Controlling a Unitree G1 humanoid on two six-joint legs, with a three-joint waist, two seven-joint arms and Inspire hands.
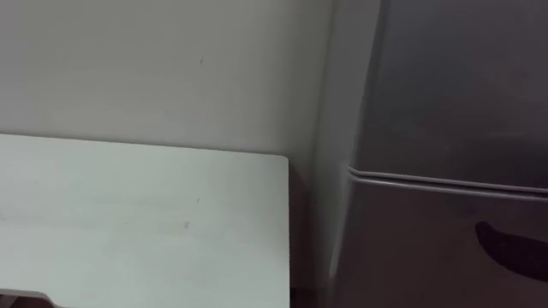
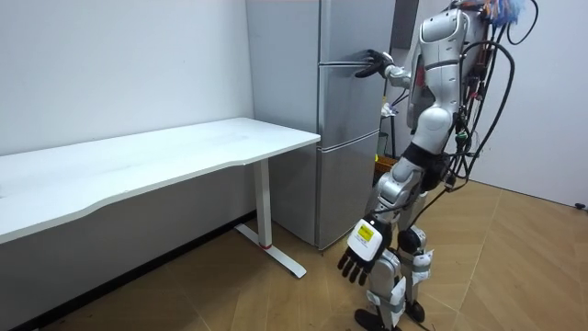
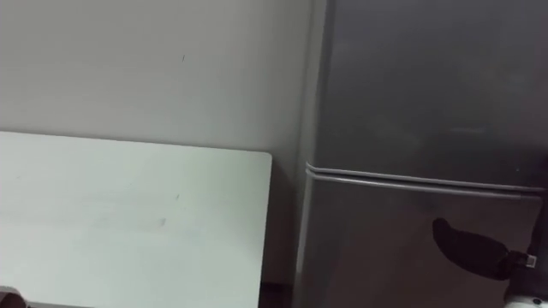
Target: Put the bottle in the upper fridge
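Observation:
The grey three-door fridge (image 3: 428, 85) stands against the wall with all doors shut. A seam (image 3: 411, 181) divides the upper door (image 1: 462, 85) from the middle one. I stand facing the fridge (image 2: 354, 28). My right hand (image 3: 469, 245) is raised in front of it, just below the seam at the middle door's top, fingers stretched forward and holding nothing. In the room view that right hand (image 2: 372, 64) is level with the seam. My left hand (image 2: 358, 253) hangs by my leg, fingers relaxed and empty.
A white table (image 1: 128, 214) stands along the wall to the left of the fridge, with a narrow dark gap between them. In the room view the table (image 2: 184, 152) rests on a white leg (image 2: 266, 216) over wooden floor.

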